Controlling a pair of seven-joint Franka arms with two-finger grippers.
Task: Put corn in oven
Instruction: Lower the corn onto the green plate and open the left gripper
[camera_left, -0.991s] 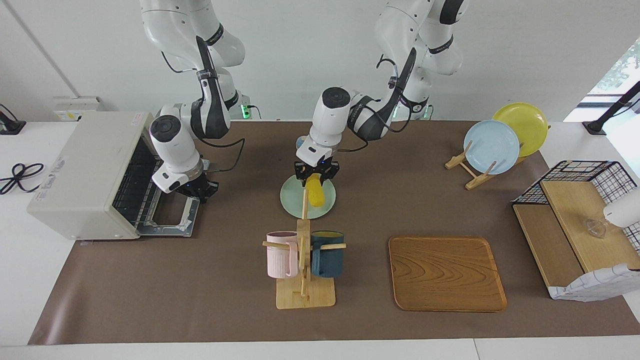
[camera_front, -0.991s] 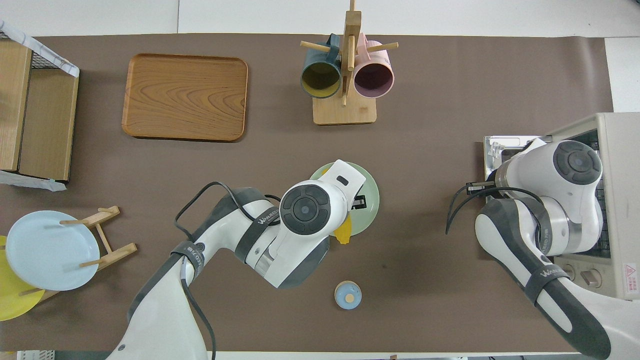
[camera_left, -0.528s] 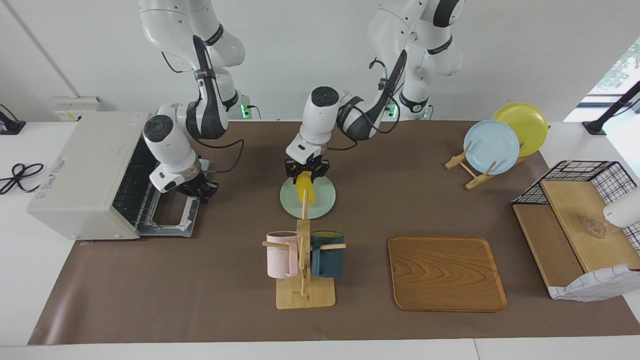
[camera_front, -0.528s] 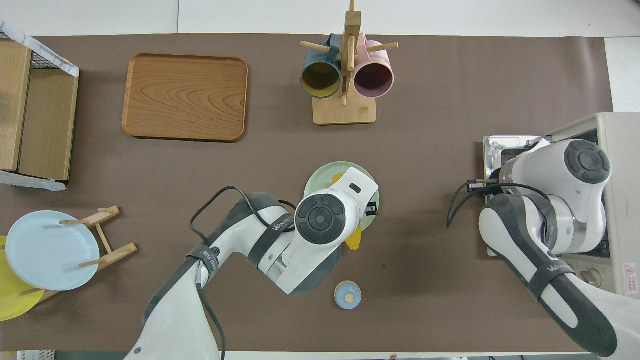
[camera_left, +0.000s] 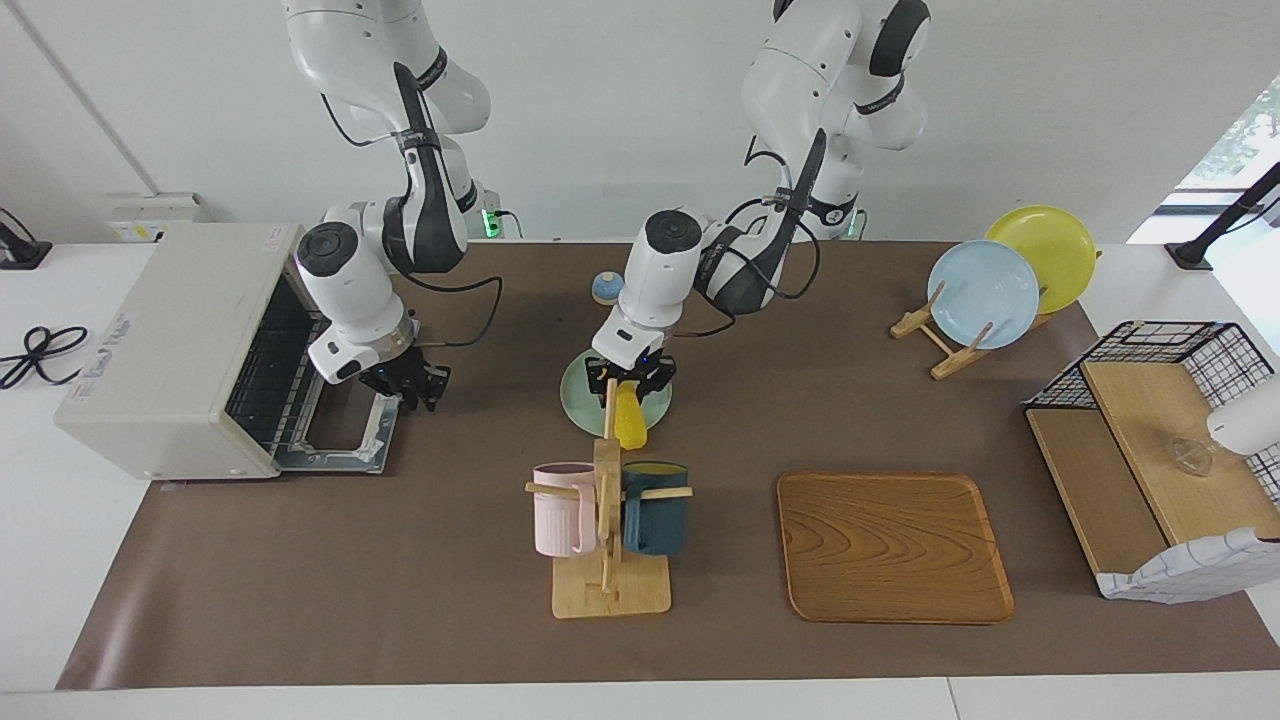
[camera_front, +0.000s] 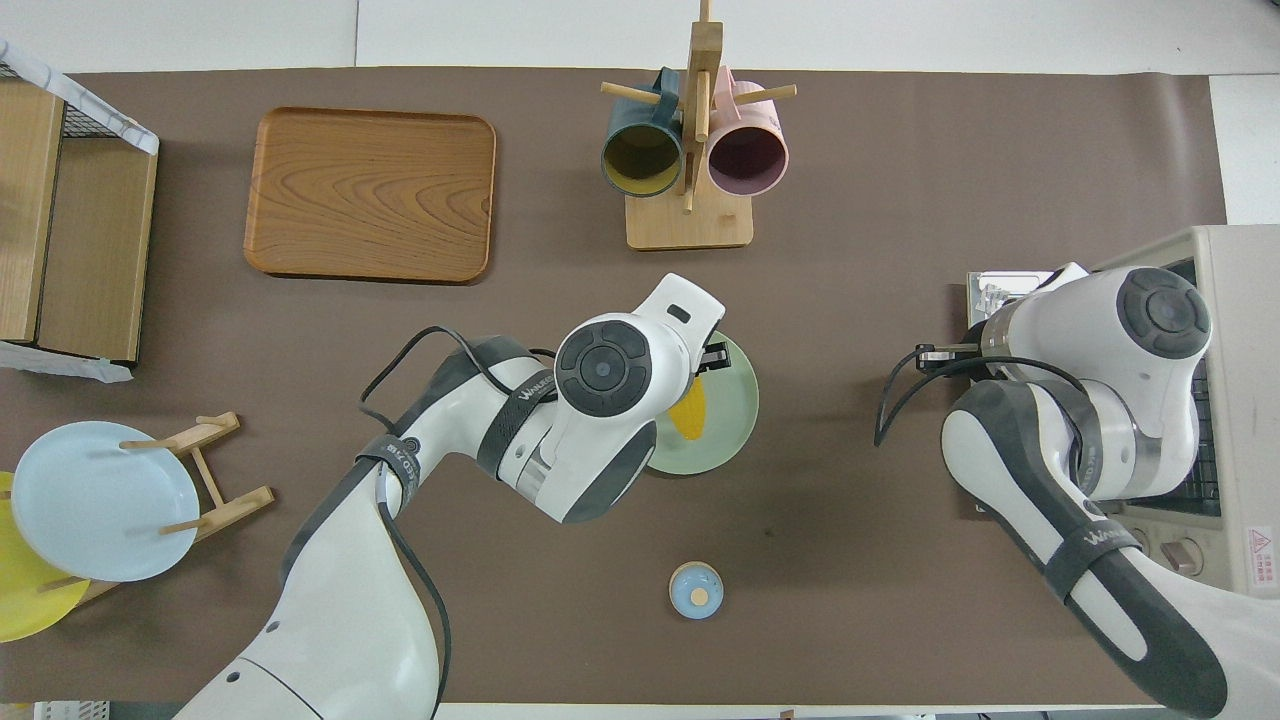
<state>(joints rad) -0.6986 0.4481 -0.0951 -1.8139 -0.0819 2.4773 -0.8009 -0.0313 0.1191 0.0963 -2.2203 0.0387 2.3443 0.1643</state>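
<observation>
Facing view
Yellow corn (camera_left: 628, 424): I am seeing it lying level in the left tool (camera_left: 630, 378), which is clamping its middle over the pale green plate (camera_left: 583, 400).
Corn's place: it is lying level across the plate's edge that lies farther from the robots, close to the top post of the wooden mug rack (camera_left: 606, 520).
Snag risk: I am judging that a low carry toward the oven (camera_left: 190, 350) could clip that post, because the cob is held low beside it.
Slip risk: I am holding the cob around its middle, but a quick swing could twist it in the grip or drop it.
Right tool (camera_left: 405, 380): it is hovering just beyond the oven's lowered door (camera_left: 345, 430); I cannot tell how wide its fingers are standing.
Crowding risk: I am worried the right arm is blocking the oven mouth, so the two arms could meet there.

Overhead view
Corn (camera_front: 690, 410): I am seeing only part of it over the plate (camera_front: 735, 420), the left arm's wrist hiding the rest.
Oven (camera_front: 1235, 300): it is sitting at the right arm's end of the tabletop (camera_front: 850, 560), well apart from the corn.
Reach risk: I am guessing the left arm is facing a long stretch across, and the wire rack could catch a tilted cob.
</observation>
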